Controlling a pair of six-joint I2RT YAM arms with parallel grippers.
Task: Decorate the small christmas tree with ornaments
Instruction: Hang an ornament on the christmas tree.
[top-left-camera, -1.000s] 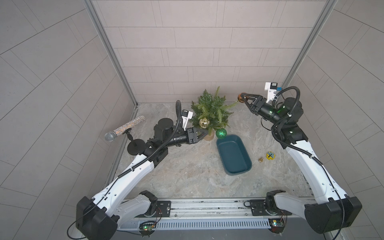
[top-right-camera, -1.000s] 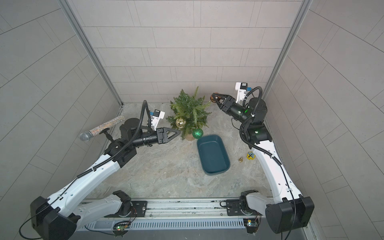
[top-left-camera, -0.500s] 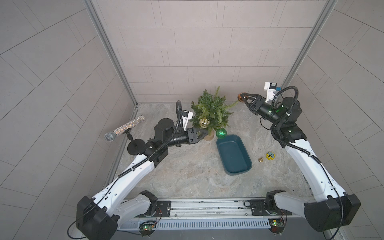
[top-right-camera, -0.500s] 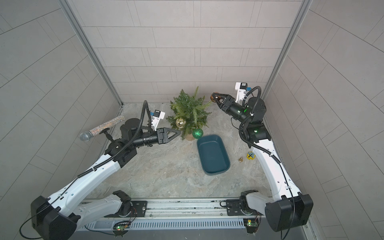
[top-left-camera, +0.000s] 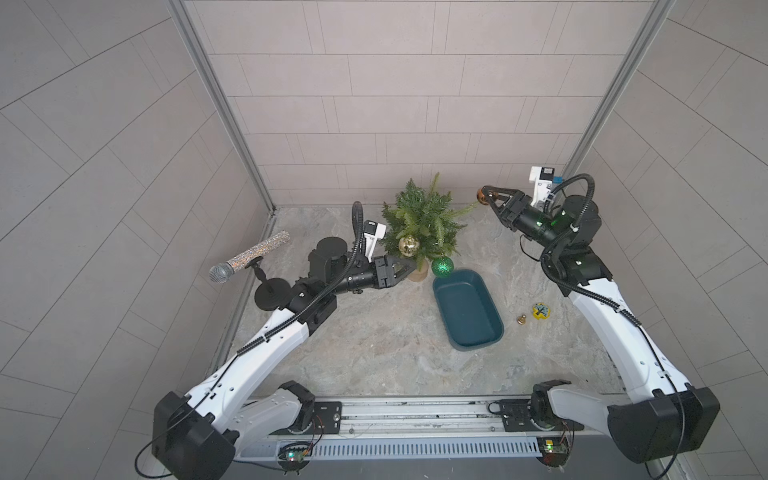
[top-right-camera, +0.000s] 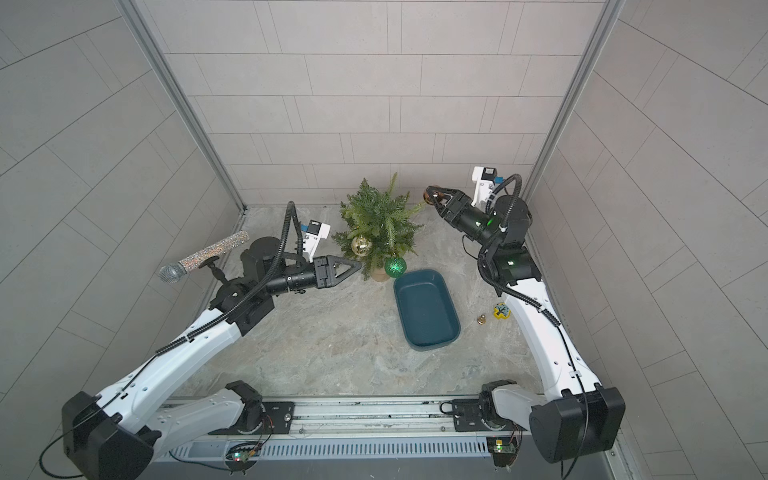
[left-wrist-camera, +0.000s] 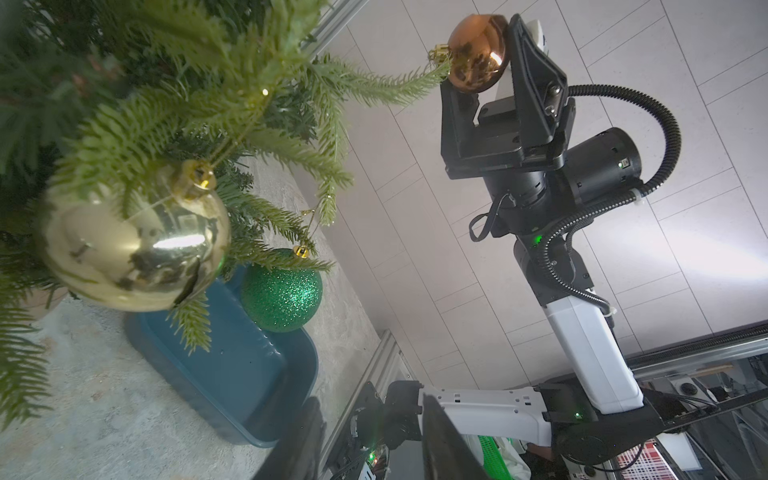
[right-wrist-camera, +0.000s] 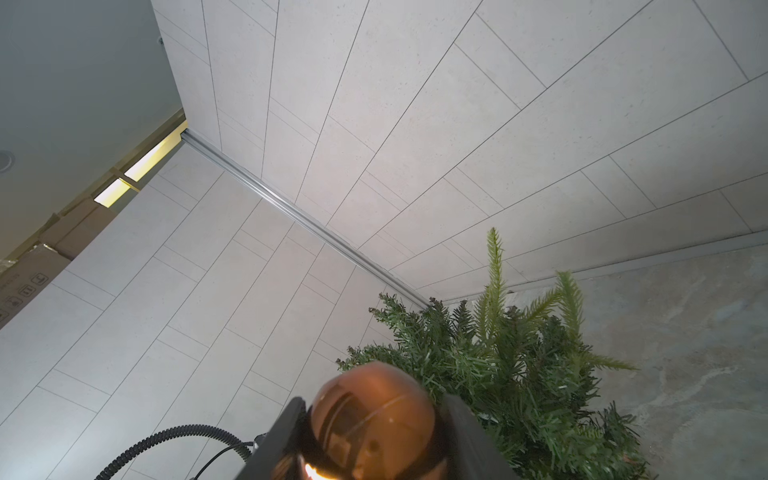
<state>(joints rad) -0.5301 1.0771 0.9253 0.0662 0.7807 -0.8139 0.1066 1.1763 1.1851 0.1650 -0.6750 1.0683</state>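
While tiled walls enclose the marbled tabletop, the tree stands upright.

We're peering into a robot lab's test cell: grey panel walls joined by aluminium corner posts box in a stone-patterned worktop. Two white-and-black machines, the left arm and the right arm, bolt onto a metal rail along the front edge, with bare circuit boards glowing beneath. Over the wall, the right wrist view catches stacked cardboard boxes and strip ceiling lights.
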